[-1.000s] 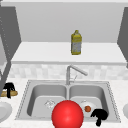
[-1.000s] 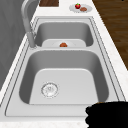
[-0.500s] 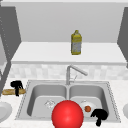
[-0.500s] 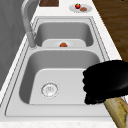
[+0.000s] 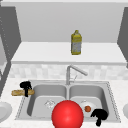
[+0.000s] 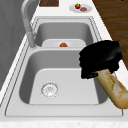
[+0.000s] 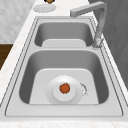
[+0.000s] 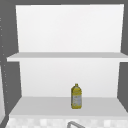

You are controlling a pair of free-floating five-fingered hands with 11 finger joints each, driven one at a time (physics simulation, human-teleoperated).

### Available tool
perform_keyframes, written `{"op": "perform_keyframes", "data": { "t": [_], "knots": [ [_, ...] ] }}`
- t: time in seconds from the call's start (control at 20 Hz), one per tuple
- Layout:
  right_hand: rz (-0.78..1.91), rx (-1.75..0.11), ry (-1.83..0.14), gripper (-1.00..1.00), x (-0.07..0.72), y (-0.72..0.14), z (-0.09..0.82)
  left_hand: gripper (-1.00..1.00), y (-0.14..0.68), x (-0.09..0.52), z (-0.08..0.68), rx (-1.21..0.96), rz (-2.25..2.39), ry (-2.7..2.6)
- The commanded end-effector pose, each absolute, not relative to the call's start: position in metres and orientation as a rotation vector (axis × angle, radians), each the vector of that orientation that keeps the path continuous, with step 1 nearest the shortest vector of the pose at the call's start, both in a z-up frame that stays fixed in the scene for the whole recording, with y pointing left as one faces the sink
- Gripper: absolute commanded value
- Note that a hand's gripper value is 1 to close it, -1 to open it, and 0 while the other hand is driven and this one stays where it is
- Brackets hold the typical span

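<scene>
My left hand is curled round a long bread loaf and holds it level above the left rim of the sink. In the left side view that hand hangs over the near basin's right edge with the loaf sticking out toward the camera. My right hand floats at the front right corner of the sink, fingers curled, holding nothing. A small orange-red fruit lies on a white plate in the right basin.
A red ball sits in front of the sink's middle. The faucet stands behind the divider. A yellow bottle stands on the lower shelf. White plates lie on the counter at both sides, one with a strawberry.
The left hand has lifted the loaf and carried it from the left counter toward the sink, now over the left rim. The right hand has not moved.
</scene>
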State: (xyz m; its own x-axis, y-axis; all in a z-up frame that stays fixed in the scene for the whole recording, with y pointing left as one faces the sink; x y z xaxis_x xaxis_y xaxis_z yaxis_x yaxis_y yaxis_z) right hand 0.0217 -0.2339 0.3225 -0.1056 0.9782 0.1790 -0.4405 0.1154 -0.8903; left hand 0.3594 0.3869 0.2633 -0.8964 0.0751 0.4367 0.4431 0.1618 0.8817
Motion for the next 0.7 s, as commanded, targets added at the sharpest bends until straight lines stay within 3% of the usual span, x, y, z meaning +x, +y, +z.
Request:
{"op": "perform_keyframes", "data": {
  "t": [0.0, 0.65],
  "knots": [
    [1.377, -0.696, -1.039, 0.00, 0.022, -0.234, 0.323, 1.00, 0.356, 0.360, 0.257, -0.474, -1.805, -2.153],
    [1.377, -0.696, -1.039, 0.00, 0.022, -0.234, 0.323, 1.00, 0.255, 0.388, 0.201, -0.453, -1.819, -2.157]
  ]
}}
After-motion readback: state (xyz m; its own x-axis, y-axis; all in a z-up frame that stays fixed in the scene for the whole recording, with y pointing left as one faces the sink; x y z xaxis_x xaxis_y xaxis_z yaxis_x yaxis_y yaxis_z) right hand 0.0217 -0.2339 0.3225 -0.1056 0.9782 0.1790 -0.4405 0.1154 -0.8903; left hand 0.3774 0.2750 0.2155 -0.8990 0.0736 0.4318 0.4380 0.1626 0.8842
